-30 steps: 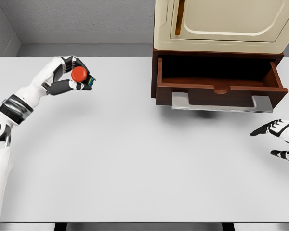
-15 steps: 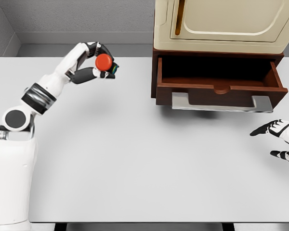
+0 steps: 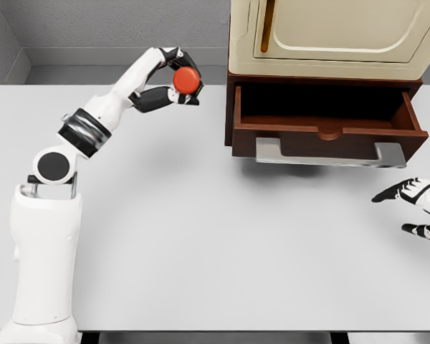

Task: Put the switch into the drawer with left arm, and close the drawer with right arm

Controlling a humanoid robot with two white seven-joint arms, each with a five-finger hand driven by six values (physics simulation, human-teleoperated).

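head view, and here's the left hand [image 3: 170,80] up over the far part of the surface [image 3: 201,236], fingers curled tight around the switch [image 3: 186,80], its round red button facing the camera. the switch sits in the air, just left of the cabinet's left edge and well clear of the surface below. between the hand and the drawer [image 3: 328,125] there is only that brown left wall of the cabinet [image 3: 231,107]; the switch is outside it, near the top corner of the drawer opening.

the drawer is pulled out toward the camera, dark brown wood, with a notch in the middle of its front panel and a grey metal handle [image 3: 330,153] hanging under the front. its inside looks dark, and nothing shows in it from here. above it stands a cream-coloured box with a door [image 3: 337,29], resting on the cabinet.

over at the right edge, the right hand [image 3: 416,204] rests low near the surface, fingers spread and loose, holding nothing, below and to the right of the drawer front, apart from it.
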